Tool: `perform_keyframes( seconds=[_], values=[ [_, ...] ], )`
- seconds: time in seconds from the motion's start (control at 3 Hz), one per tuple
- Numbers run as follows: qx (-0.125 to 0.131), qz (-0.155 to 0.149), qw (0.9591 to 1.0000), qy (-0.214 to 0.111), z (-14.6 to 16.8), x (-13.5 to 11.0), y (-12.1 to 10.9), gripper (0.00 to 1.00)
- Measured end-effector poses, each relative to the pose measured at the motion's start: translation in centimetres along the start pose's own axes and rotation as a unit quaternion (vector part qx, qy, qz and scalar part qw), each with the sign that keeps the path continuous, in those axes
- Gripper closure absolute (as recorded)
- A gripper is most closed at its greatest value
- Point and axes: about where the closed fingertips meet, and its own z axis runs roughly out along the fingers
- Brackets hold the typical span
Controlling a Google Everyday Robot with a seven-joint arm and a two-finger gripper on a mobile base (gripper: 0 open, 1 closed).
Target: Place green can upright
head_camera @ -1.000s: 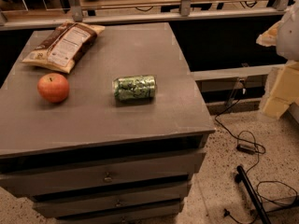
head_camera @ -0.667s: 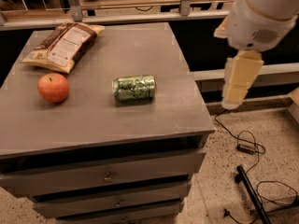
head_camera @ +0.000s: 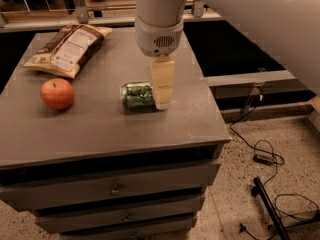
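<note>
The green can (head_camera: 136,95) lies on its side near the middle of the grey cabinet top (head_camera: 100,134), its long axis running left to right. My gripper (head_camera: 162,100) hangs down from the white arm and sits at the can's right end, covering that end from view. I cannot tell whether it touches the can.
A red apple (head_camera: 57,93) sits to the left of the can. A brown chip bag (head_camera: 67,49) lies at the back left. The cabinet has drawers (head_camera: 115,189) below. Cables (head_camera: 260,154) and a black rod (head_camera: 267,209) lie on the floor to the right.
The arm has swung in from the right, off the cabinet, to hang over the can's right end. The can, apple and bag have not moved.
</note>
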Motion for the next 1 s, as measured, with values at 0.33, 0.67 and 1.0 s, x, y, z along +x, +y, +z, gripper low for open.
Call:
perform_keyframes(
  seconds=[0.33, 0.67, 1.0],
  values=[
    [-0.016, -0.020, 0.9997, -0.004, 3.1, -3.8, -1.7, 0.00],
    [-0.023, -0.005, 0.9997, -0.009, 4.4, -5.7, -2.3, 0.00],
    [-0.024, 0.025, 0.9994, 0.006, 6.0, -6.1, -2.8, 0.00]
  ],
)
